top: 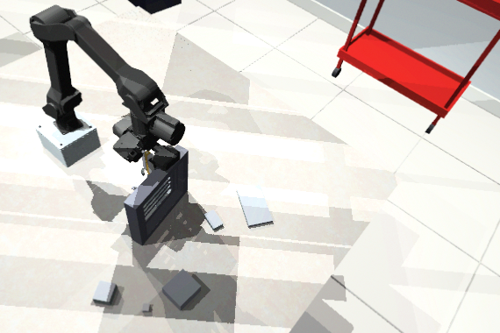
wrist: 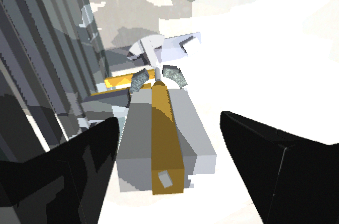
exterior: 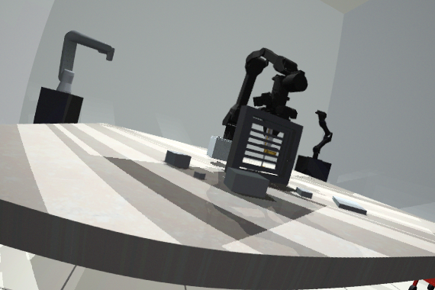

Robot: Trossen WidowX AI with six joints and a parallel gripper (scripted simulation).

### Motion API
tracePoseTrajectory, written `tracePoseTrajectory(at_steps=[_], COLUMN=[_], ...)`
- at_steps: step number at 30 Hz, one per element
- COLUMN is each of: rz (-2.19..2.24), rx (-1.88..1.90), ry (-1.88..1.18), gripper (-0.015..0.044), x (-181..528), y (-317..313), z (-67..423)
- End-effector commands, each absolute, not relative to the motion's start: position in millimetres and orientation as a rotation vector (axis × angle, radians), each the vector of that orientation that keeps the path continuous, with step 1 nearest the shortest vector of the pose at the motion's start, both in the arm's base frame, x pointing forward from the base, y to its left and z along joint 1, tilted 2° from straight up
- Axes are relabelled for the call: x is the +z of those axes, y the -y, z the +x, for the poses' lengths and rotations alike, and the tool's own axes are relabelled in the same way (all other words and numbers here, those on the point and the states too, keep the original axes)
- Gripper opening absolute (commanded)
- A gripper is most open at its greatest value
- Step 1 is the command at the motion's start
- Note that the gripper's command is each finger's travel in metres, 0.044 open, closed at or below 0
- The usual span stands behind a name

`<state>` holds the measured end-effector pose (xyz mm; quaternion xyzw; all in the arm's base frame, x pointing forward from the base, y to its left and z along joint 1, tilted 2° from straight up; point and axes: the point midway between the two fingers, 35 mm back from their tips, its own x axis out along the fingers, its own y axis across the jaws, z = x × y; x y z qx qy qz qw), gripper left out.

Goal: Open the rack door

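The dark rack frame (top: 134,199) (exterior: 296,153) stands upright on the table. Its slatted door (wrist: 35,85) appears to sit within the frame. The upright handle (top: 147,163) (exterior: 269,152) (wrist: 165,130) is on the arm's side of the door, grey with a yellow strip. My gripper (top: 147,159) (wrist: 169,121) is open and points down over the handle. In the wrist view the handle lies between the two black fingers, with a gap on each side. The fingers' depth along the handle is hard to tell. Whether the handle is turned is unclear.
The slatted door is close beside the left finger in the wrist view. On the table beyond the rack lie a large grey block (top: 182,289) (exterior: 246,183), a smaller block (top: 104,293) (exterior: 178,159), a tiny block (top: 146,308) (exterior: 199,175) and two flat pieces (top: 255,208) (top: 214,220).
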<state>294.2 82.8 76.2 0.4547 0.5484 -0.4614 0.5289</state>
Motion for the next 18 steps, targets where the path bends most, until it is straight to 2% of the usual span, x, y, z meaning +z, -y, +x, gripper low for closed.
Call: tracePoseTrajectory(at_steps=[1, 5, 18], rz=[1.112, 1.112, 1.112], rx=[-1.118, -1.118, -1.118], ry=[-1.284, -1.284, -1.284], gripper=[0.0286, 0.0286, 0.0199], x=[75.4, 75.4, 75.4], y=[-81.3, -81.3, -81.3], z=[297.8, 297.8, 297.8])
